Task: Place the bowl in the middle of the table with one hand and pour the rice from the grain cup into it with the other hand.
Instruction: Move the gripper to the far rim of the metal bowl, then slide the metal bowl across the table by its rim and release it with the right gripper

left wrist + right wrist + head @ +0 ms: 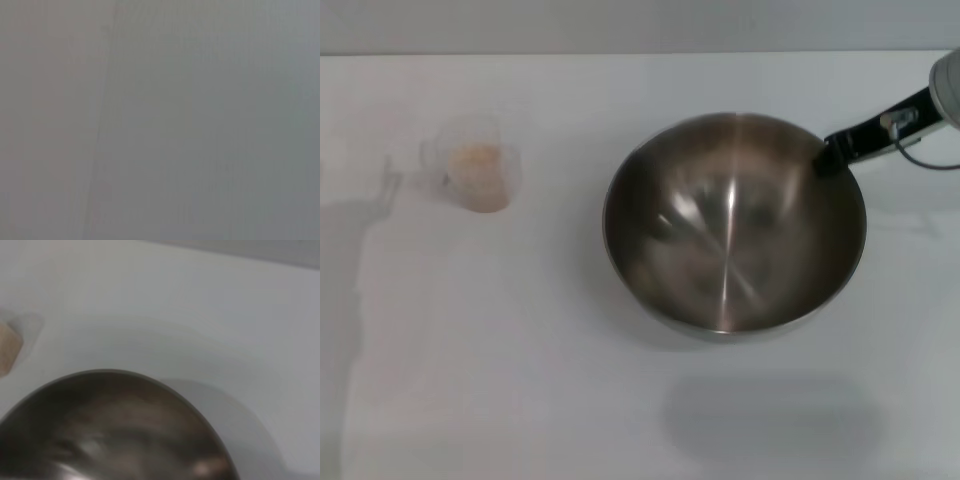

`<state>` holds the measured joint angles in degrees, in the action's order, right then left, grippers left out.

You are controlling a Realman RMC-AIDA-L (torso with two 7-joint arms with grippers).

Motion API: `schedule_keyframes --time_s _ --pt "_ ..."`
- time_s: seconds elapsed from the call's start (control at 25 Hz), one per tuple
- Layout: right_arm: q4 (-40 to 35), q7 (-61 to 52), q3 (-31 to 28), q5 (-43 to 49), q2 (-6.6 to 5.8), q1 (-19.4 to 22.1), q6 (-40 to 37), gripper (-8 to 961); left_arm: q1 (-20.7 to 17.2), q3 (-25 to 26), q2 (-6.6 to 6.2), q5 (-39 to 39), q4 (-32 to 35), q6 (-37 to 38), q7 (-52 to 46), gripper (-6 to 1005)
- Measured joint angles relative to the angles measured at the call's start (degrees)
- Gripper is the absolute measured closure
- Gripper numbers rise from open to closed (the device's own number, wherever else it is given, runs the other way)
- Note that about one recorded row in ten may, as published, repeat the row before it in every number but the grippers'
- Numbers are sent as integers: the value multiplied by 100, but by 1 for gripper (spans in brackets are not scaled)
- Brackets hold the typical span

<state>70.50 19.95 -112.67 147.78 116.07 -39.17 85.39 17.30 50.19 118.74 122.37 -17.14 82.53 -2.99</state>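
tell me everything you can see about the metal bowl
The bowl is a large round one of shiny brushed steel, upright and empty inside, with streaky reflections. It appears to rest on the white table, its shadow falling right against it. The right gripper meets its far right rim. The grain cup stands well apart to its left.

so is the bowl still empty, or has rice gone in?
Empty. The bowl shows only bare steel inside; the rice sits in the upright cup on the table.
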Motion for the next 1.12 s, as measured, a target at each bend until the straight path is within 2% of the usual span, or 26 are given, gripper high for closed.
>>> schedule_keyframes --time_s 0.2,0.44,0.88,1.12 --pt "306 16 -71 -18 10 60 -182 920 6 -17 0 -3 0 -9 0 135" --pt "262 97 -126 -171 18 37 -622 913 20 -41 0 19 0 -19 0 135" --pt "-607 466 -89 -728 7 -254 -1311 900 5 -45 0 42 -30 -6 0 135" --pt "-1120 558 -79 -844 1 -461 -1417 894 1 -44 5 42 -48 -2 0 135"
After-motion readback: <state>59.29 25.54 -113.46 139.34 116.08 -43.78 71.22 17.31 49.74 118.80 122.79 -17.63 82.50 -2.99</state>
